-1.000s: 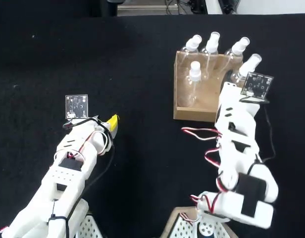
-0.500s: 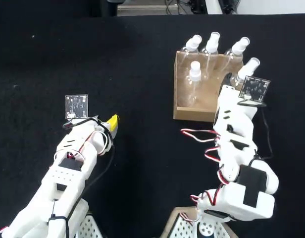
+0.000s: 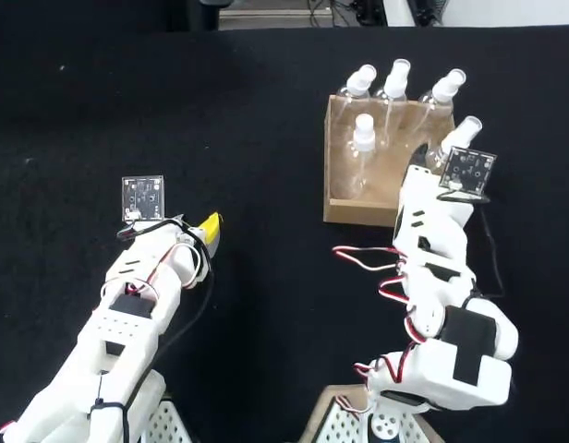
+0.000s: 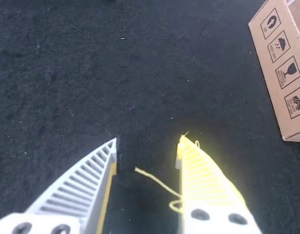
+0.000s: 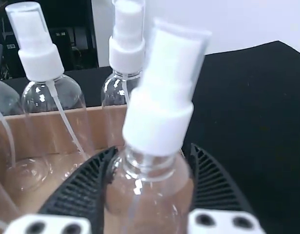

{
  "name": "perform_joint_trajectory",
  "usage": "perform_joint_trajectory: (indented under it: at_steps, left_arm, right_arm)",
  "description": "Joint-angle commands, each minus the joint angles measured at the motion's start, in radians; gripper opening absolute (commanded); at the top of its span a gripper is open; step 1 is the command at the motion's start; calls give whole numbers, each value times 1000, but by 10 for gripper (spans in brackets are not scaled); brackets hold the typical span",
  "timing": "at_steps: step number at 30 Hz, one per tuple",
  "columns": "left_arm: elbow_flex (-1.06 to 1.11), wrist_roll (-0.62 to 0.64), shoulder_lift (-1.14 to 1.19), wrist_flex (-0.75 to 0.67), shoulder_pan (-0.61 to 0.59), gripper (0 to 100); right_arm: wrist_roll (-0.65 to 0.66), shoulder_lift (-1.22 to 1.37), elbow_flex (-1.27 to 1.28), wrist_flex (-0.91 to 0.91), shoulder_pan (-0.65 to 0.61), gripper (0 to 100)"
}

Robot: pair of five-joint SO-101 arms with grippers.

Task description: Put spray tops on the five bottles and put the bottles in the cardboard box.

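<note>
The right gripper (image 5: 151, 168) is opening around the shoulder of the fifth bottle (image 5: 152, 195), whose spray top (image 5: 162, 97) is already on. It releases the bottle, tilted at the 3 o'clock wall of the cardboard box (image 3: 358, 214), seemingly to settle it beside the four capped bottles (image 3: 363, 138) inside. The box sits toward 1 o'clock on the table (image 3: 220, 111). The left gripper (image 4: 148, 141), jaws apart and empty, rests near 8 o'clock, likely kept clear.
</note>
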Motion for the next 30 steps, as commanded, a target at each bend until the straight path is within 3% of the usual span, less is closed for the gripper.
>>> perform_joint_trajectory:
  at_steps: [1, 5, 12, 26, 30]
  left_arm:
    - [-7, -3, -20, -20, 8, 195]
    - [-7, -3, -20, -20, 8, 195]
    - [-7, -3, -20, -20, 8, 195]
    - [-7, -3, -20, -20, 8, 195]
    - [-7, -5, -20, -20, 8, 195]
  right_arm:
    - [0, -4, -5, -29, -14, 247]
    - [-5, -4, -4, -26, -14, 351]
    - [-6, -41, 30, -29, -14, 333]
    - [-2, -380, 278, -21, -57, 333]
    - [-2, -467, 332, 103, -40, 332]
